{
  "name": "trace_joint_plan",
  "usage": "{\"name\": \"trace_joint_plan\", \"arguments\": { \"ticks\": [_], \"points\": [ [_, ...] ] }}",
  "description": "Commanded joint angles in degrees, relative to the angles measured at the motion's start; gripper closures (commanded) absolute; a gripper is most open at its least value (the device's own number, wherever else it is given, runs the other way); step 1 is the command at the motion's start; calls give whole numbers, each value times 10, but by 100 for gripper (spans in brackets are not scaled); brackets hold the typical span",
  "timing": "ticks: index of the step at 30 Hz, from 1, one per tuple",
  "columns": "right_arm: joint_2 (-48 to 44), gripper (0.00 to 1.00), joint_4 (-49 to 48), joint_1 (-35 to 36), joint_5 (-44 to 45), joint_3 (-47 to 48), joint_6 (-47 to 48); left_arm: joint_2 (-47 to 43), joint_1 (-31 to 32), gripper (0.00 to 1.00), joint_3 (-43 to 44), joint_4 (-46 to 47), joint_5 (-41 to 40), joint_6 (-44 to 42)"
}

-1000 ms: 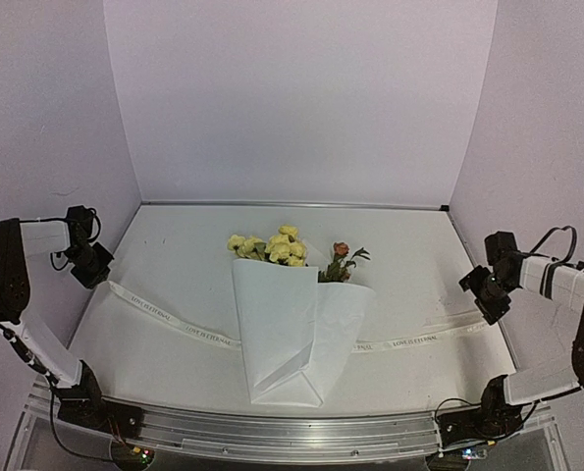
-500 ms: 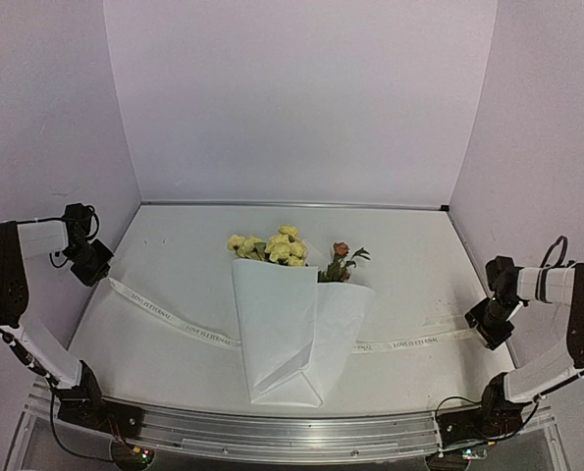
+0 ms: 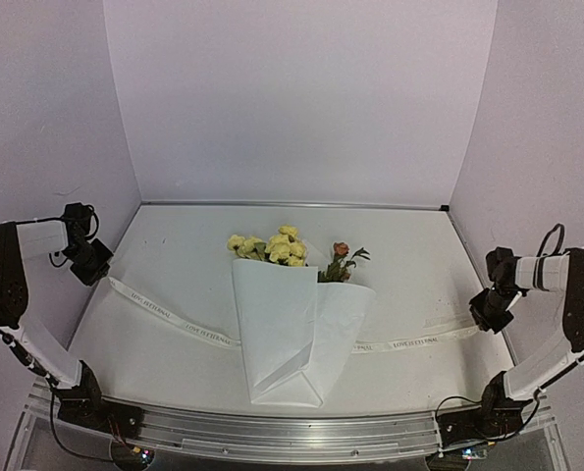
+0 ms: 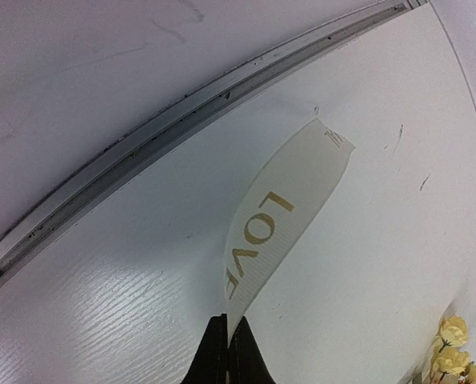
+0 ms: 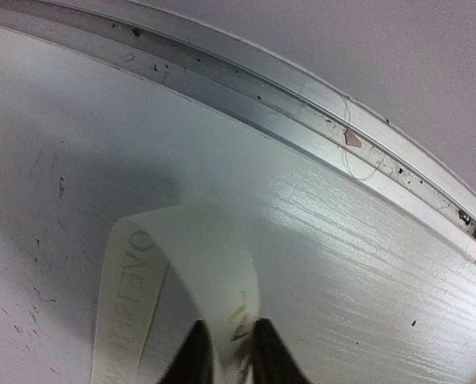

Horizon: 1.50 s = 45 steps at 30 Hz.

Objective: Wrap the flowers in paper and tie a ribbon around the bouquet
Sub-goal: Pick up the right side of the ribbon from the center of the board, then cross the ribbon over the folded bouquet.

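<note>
Two claws each hold one end of the ribbon (image 3: 188,327). The left claw (image 3: 93,263) is clamped tight on it. In its wrist view the black tips (image 4: 215,352) nearly meet, with a thin strip of ribbon between them. The band (image 4: 286,200), printed "LOVE", fans out ahead of them toward the rail (image 4: 142,136) at the table's edge.

The right claw (image 3: 486,314) is pinched on the other end. Its two fingers (image 5: 194,352) stand slightly apart, with a curled fold of ribbon (image 5: 182,248) squeezed between them. The loop arches forward from the tips over the table (image 5: 366,288).

The left arm rises from its base, bends at a high elbow and reaches inward, so its claw tilts down near the table's left side. The right arm mirrors it, with the forearm level and the claw hanging down at the right side.

From the left claw the ribbon runs rightward and nearer, passes under the bouquet (image 3: 292,343), and comes out toward the right claw. The bouquet lies between the claws, well apart from both. Its white paper (image 3: 272,314) is folded over, and the flowers (image 3: 277,245) poke out of the far end.
</note>
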<state>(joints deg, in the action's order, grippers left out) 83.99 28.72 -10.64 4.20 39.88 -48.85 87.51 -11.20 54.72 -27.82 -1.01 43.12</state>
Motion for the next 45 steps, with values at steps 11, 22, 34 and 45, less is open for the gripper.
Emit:
{"name": "trace_joint_plan", "arguments": {
  "ticks": [11, 22, 34, 45],
  "points": [
    [-144, 100, 22, 122, -46, 95, -39, -76, 249, 100, 116, 193, 146, -73],
    [-21, 100, -2, 215, -197, 251, -58, 127, 666, 100, 277, 276, 283, -302],
    [95, 100, 3, 260, -263, 388, -44, 334, 762, 100, 443, 126, 315, -457],
    [179, 100, 3, 318, -328, 503, -42, 400, 769, 96, 521, 66, 320, -527]
  ]
}}
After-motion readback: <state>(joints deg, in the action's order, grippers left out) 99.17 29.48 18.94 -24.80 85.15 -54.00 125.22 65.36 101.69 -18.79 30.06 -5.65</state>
